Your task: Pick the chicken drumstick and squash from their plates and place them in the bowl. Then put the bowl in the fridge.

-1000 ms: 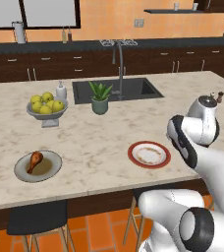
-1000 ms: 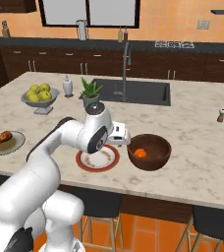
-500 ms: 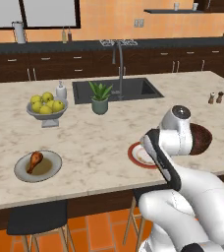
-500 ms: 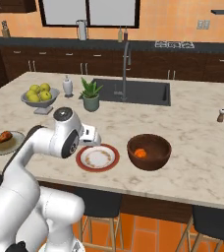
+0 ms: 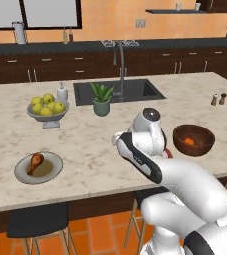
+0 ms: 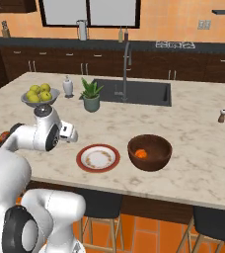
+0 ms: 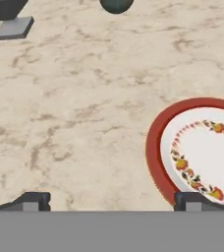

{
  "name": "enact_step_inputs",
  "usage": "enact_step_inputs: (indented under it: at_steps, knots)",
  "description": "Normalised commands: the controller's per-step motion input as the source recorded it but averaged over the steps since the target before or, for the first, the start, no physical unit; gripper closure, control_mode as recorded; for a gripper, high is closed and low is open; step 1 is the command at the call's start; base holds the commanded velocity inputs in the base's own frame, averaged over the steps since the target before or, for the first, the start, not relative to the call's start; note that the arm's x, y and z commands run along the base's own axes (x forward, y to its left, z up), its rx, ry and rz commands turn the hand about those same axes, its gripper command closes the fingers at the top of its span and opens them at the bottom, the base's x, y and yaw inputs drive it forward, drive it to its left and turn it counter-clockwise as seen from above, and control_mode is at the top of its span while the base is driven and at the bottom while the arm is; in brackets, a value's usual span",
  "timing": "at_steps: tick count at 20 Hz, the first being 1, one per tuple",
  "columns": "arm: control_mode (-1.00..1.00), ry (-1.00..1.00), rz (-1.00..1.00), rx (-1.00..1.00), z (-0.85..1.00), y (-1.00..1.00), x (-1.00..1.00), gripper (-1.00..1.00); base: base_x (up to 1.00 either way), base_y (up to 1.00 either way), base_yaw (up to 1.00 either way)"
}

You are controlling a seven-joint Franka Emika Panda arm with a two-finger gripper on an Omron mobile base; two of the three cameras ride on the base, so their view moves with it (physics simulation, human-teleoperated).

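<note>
The pincer (image 7: 111, 199) hangs over the marble counter (image 7: 84, 98) with its two fingertips (image 7: 33, 201) set wide apart and nothing between them, just beside the rim of the white plate with the red-orange rim (image 7: 202, 152), which carries no food. The squash (image 6: 141, 153) lies inside the dark reddish-brown bowl (image 6: 150, 151), which stands on the counter just beside that plate. The chicken drumstick (image 5: 35, 163) rests on the grey-green plate (image 5: 38, 168), well apart toward the counter's left end. Behind it a grey footed fruit bowl (image 5: 47, 114) holds yellow-green apples (image 5: 46, 104). A potted plant (image 5: 101, 98) stands by the sink (image 5: 118, 90), with a small white bottle (image 5: 61, 91) near the fruit bowl. Salt and pepper shakers (image 5: 218, 98) stand far right.
</note>
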Motion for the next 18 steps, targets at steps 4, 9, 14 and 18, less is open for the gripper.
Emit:
enact_step_inputs:
  at_steps: [4, 9, 14, 18]
  knots:
    - [-1.00, 0.06, 0.00, 0.00, 0.33, 1.00, 0.43, -1.00, 0.00, 0.00, 0.00]
    - [-1.00, 0.15, -0.02, 0.00, 0.23, 1.00, 0.07, -1.00, 0.00, 0.00, 0.00]
    - [-1.00, 0.13, -0.05, 0.05, 0.07, 1.00, -0.08, -1.00, 0.00, 0.00, 0.00]
    - [-1.00, 0.03, -0.10, 0.09, -0.26, 1.00, -0.27, -1.00, 0.00, 0.00, 0.00]
